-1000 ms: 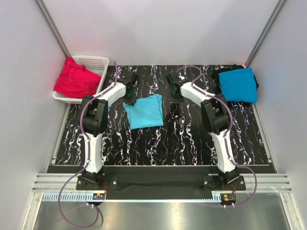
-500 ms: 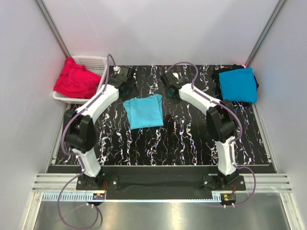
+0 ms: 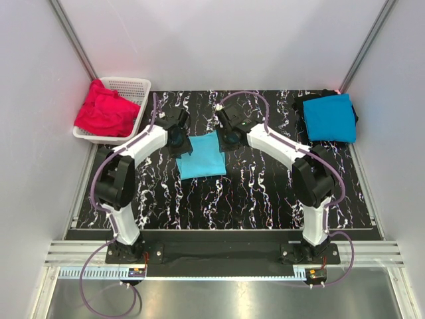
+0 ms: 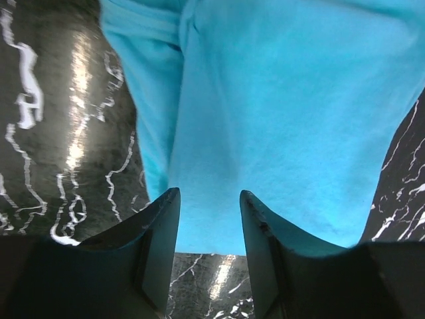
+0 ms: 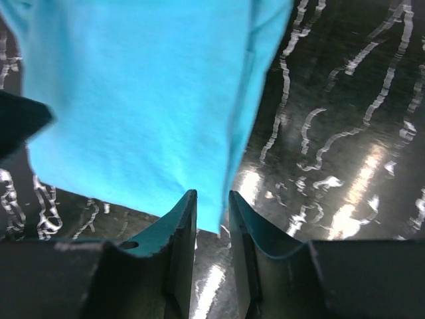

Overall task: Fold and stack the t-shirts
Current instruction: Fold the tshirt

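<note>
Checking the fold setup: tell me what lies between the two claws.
The light turquoise fabric t-shirt lies between left claw and right claw, per the top view.

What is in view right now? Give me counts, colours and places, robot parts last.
light turquoise folded fabric t-shirt: one, turquoise, flat at mid-table.
deeper blue folded fabric t-shirt: one, blue, far right corner, lying on the black one.
black fabric t-shirt: one, black, under the blue one, only its edges showing.
red fabric t-shirts: count unclear, red, heaped in the basket and over its left rim.
white plastic lattice basket: one, white, far left corner.
black white-veined tabletop: one.
left gripper: open, at the turquoise shirt's far left corner.
right gripper: narrowly open, at its far right corner.
</note>
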